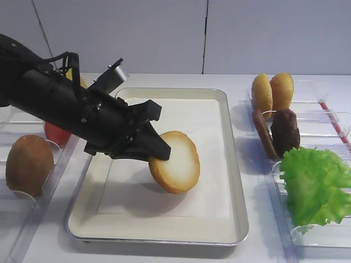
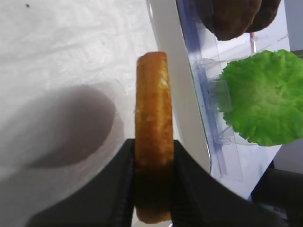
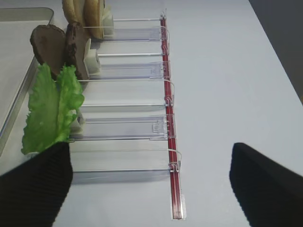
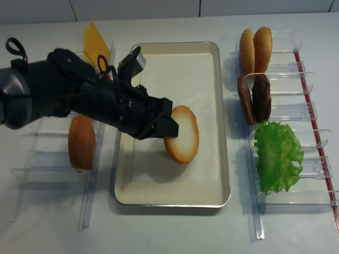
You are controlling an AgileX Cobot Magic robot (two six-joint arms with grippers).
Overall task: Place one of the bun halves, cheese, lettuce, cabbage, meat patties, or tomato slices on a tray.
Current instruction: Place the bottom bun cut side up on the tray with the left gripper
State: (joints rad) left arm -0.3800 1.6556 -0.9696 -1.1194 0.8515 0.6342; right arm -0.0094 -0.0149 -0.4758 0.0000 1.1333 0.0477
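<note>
As I read the exterior high view, my left gripper [image 1: 156,150] has its jaws closed on the rim of a bun half [image 1: 175,161], holding it on edge, tilted, over the middle of the tray [image 1: 233,164]. Its shadow lies on the white liner beneath, so I judge it is just clear of the surface or barely touching; I cannot tell which. It looks light and fairly stiff, with a dry crust that should not slip.

In the right wrist view, the right gripper [image 3: 151,184] stands open over the bare desk [image 3: 227,71], holding nothing. Lettuce [image 3: 49,111] and meat patties [image 3: 59,47] stand in the clear rack [image 3: 123,71] beside it.

In the left wrist view, I see the bun half edge-on, pinched across its thickness near one end between the two dark fingers [image 2: 113,189]. That thin-edge hold is sound: the flat faces give the pads purchase, though a hard squeeze could dent a soft crumb.

In the realsense overhead view, the bun half sits inside the tray rim, right of centre. I expect it to topple flat once released.
</note>
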